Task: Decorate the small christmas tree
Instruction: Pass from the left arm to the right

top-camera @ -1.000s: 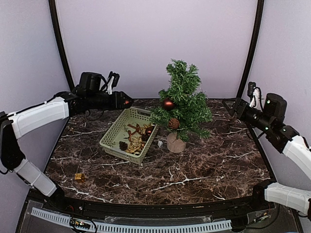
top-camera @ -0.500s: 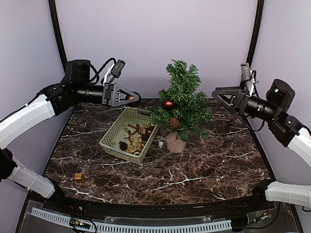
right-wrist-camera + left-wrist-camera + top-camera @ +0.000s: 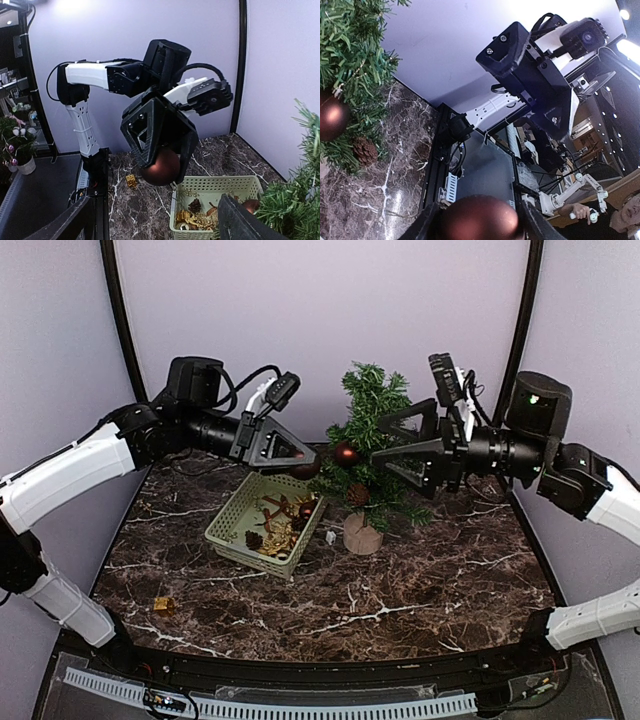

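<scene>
My left arm [image 3: 70,475] and right arm [image 3: 620,505], seen over the table: glossy white shells between black joints. Each ends in a black cylindrical housing and black fingers shaped as open triangular frames: the left gripper [image 3: 300,458] and the right gripper [image 3: 385,445]. A black camera [image 3: 283,390] on a white bracket tops my left wrist, fed by a looping black cable [image 3: 248,373]. Silver screws [image 3: 502,38] dot my right wrist's black block.

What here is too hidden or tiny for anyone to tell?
Top view: right gripper covers part of the small christmas tree.
Top view: basket contents and a loose gold bit, too small.
Top view: left gripper hides any hanger on its red ball.
</scene>
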